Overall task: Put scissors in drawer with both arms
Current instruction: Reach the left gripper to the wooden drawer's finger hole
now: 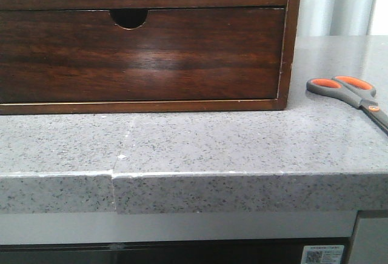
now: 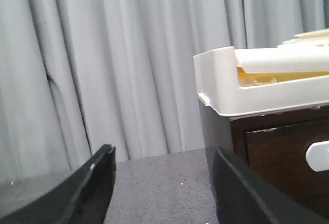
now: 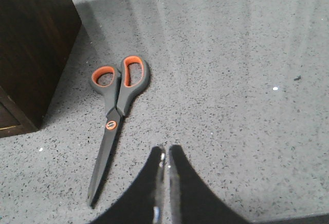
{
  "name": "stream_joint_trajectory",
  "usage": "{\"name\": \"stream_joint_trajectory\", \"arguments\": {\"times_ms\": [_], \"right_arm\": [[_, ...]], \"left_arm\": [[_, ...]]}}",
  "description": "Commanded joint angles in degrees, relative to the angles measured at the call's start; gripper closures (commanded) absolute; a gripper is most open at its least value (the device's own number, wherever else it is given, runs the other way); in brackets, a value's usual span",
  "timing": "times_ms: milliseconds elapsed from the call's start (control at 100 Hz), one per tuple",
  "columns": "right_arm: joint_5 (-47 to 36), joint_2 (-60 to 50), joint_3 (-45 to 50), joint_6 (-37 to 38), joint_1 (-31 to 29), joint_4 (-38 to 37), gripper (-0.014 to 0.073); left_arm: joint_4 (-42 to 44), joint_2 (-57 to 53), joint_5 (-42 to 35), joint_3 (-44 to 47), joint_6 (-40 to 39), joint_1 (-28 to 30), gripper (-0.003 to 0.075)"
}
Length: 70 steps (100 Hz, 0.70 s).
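Jaws: my left gripper (image 2: 162, 188) stands apart, right gripper (image 3: 165, 175) together, both empty | scissors (image 3: 115, 116) flat on counter (image 1: 200, 140), right of cabinet (image 1: 290, 34), near right gripper | drawer (image 1: 142, 55) closed | step: start, nothing grasped | next: I'd open right, grasp handles; left hooks notch (image 1: 129, 17)

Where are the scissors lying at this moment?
In the front view the scissors lie flat on the grey countertop, to the right of the wooden drawer cabinet and apart from it, handles nearer the cabinet.
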Motion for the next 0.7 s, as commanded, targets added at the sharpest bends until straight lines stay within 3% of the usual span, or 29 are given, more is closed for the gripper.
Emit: {"name": "stream_joint_trajectory", "arguments": {"times_ms": [0,520,690], "right_arm": [[-4.0,0.9,-2.1,-0.4,0.1,0.1,0.0635],[-4.0,0.9,-2.1,-0.4,0.2,0.1,0.0635],[-4.0,0.9,-2.1,-0.4,0.2,0.1,0.0635]], "left_arm": [[7.1,3.3,-6.6,-2.6,0.2,-2.6,0.0319],[45.2,25.8,-6.9,-11.9,0.2,-18.1,0.0319],[52.6,33.0,-6.2,-14.6,0.2,-21.8,0.0319]]}}
